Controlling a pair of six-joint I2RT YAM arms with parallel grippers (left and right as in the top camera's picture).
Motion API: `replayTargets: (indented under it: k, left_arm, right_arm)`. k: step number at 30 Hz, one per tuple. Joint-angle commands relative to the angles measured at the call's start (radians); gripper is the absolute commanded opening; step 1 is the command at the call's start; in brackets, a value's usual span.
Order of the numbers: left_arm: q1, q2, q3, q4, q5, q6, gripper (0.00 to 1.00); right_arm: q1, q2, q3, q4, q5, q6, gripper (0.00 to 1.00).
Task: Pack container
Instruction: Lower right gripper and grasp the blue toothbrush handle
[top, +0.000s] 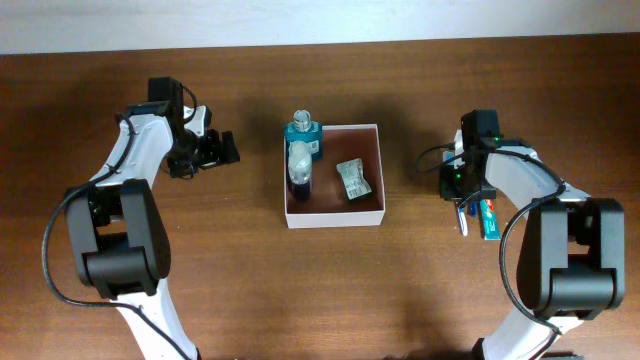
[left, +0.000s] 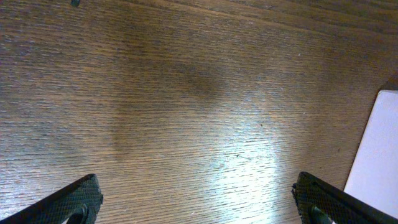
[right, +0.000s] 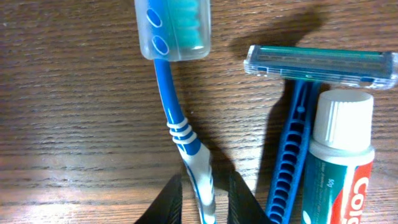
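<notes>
**anon:** Container (top: 335, 222) location? Grippers?

**me:** Dead centre of the overhead frame. My left gripper (top: 225, 150) is spread wide and empty. My right gripper (right: 204, 186) straddles the toothbrush (right: 180, 124) handle, can't tell if it's pinching.

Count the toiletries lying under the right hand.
3. The toothbrush lies between the fingers of the right hand, the razor beside it, the toothpaste tube against the razor's handle. More may lie outside this view.

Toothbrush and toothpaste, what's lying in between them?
The blue razor lies between the toothbrush and the toothpaste tube, its handle close beside the tube. The right wrist view shows it.
</notes>
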Motion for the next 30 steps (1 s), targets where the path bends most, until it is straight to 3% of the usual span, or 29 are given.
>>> replayTargets:
  k: [1,4,8,10,12,16,18,30]
  left_arm:
    - [0.002,-0.004,-0.003,0.002,-0.003,0.012,0.99]
    - [0.002,-0.004,-0.003,0.002,-0.003,0.012,0.99]
    - [0.002,-0.004,-0.003,0.002,-0.003,0.012,0.99]
    - [0.002,-0.004,-0.003,0.002,-0.003,0.012,0.99]
    - [0.002,-0.004,-0.003,0.002,-0.003,0.012,0.99]
    - [0.002,-0.004,-0.003,0.002,-0.003,0.012,0.99]
    - [0.002,-0.004,-0.003,0.002,-0.003,0.012,0.99]
    - [0.002,-0.004,-0.003,0.002,-0.003,0.012,0.99]
  right_arm:
    - [-0.002,0.018,-0.011,-0.009,-0.037,0.003,0.17]
    - [-0.002,0.018,-0.011,-0.009,-0.037,0.003,0.12]
    - [-0.002,0.018,-0.011,-0.013,-0.037,-0.038,0.13]
    - [-0.002,0.018,-0.011,-0.018,-0.037,-0.060,0.35]
    - [-0.002,0.018,-0.011,-0.021,-0.037,-0.069,0.37]
    - [-0.002,0.018,-0.011,-0.021,-0.046,-0.071,0.09]
    - [-0.002,0.018,-0.011,-0.020,-0.053,-0.071,0.04]
    - [-0.002,0.018,0.060,-0.053,-0.087,-0.071,0.04]
